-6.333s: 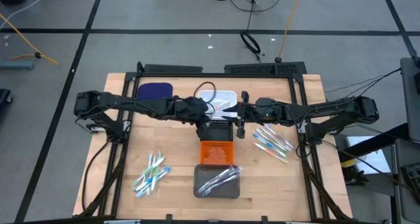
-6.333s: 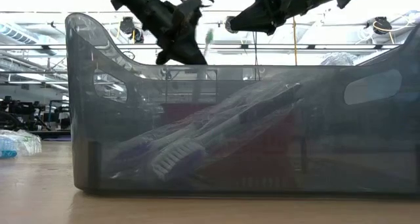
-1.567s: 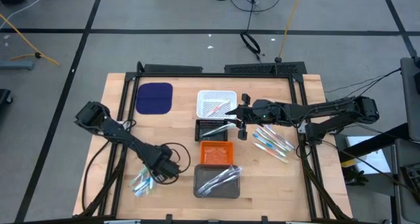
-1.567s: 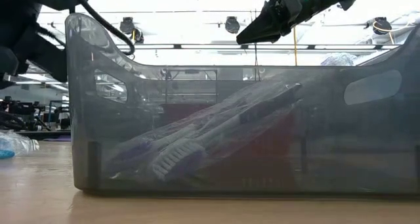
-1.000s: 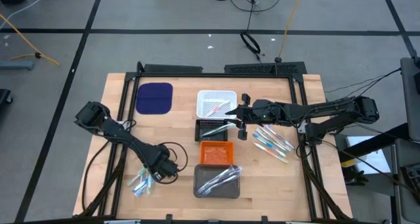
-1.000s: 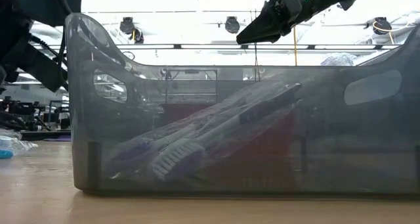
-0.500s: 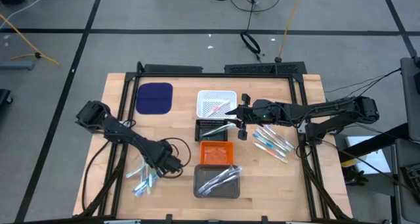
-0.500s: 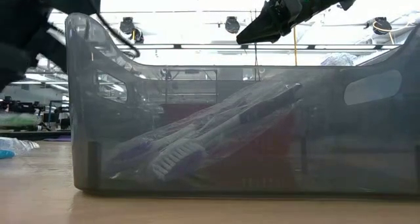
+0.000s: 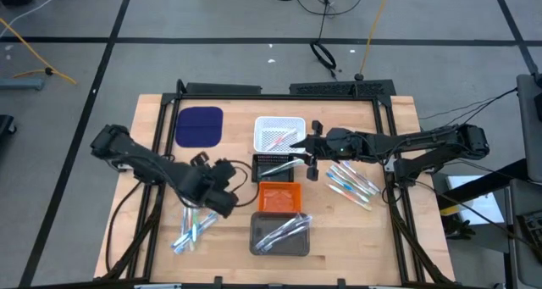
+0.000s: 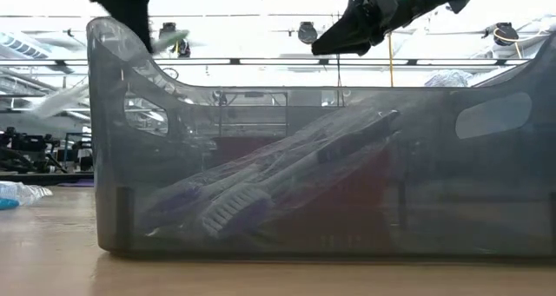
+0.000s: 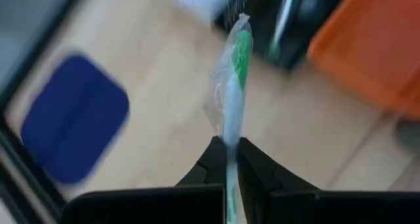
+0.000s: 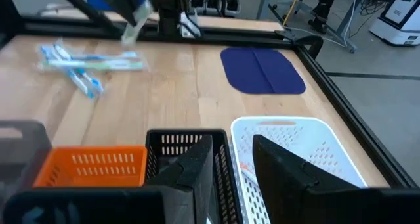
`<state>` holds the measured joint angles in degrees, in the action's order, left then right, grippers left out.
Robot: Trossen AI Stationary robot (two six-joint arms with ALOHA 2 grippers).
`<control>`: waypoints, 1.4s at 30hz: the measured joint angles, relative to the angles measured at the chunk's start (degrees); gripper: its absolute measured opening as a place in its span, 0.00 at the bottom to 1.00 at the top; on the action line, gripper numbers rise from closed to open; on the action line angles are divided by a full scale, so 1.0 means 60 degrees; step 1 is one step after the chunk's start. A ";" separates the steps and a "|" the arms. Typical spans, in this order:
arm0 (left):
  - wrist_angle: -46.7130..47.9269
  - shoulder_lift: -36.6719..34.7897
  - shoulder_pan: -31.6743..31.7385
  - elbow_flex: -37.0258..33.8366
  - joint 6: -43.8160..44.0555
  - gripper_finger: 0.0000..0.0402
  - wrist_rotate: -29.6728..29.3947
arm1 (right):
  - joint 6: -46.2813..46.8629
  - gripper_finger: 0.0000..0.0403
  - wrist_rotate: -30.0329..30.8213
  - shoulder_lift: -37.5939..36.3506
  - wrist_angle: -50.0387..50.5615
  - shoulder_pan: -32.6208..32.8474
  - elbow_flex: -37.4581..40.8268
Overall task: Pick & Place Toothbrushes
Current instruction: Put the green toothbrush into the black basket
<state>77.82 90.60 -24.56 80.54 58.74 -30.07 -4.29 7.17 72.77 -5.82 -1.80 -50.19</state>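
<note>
Item: green toothbrush (image 11: 235, 86), in a clear wrapper, clamped between the two dark fingers of the left gripper (image 11: 231, 159); the fingers are drawn tight on its lower handle, the brush standing straight out past the fingertips with its head farthest from them. Location: left gripper (image 9: 222, 197) raised over the wooden table (image 9: 152, 119), left of the orange tray (image 9: 279, 197) and just above the loose pile of toothbrushes (image 9: 191, 231) at the table's front left. Item: right gripper (image 9: 310, 147), hovering over the black tray (image 9: 273, 168) near the white tray (image 9: 279, 133); fingers (image 12: 197, 168) parted narrowly, with nothing visible between them. Further stock: second group of toothbrushes (image 9: 351, 183) on the table's right side; wrapped toothbrushes lying slantwise in the grey tray (image 10: 321, 192) at the front; dark blue pad (image 9: 199, 125) at the back left.
</note>
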 joint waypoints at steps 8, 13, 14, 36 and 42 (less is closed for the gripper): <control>-0.3499 -0.1077 0.0278 0.0111 -0.3664 0.02 -0.1961 | 0.0108 0.25 -0.1882 0.0000 -0.1397 0.0009 0.0000; -0.5842 -0.1143 0.0632 0.0111 -0.6362 0.02 -0.1963 | 0.0108 0.25 -0.1969 0.0004 -0.2409 0.0065 0.0000; -0.6207 -0.1143 0.0715 0.0111 -0.6756 0.02 -0.1893 | 0.0108 0.25 -0.1983 0.0007 -0.2615 0.0101 0.0000; -0.8612 -0.1076 0.1854 -0.0245 -0.8994 0.01 -0.0137 | -0.0404 0.25 -0.1971 0.1100 -0.6344 0.0372 0.0000; -0.9634 -0.1077 0.2057 -0.0765 -0.9131 0.03 0.0243 | -0.0402 0.25 -0.1987 0.1096 -0.6541 0.0372 0.0000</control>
<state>20.01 84.14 -12.21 75.95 3.96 -28.62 -6.70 -4.75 79.35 -45.07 0.43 -50.19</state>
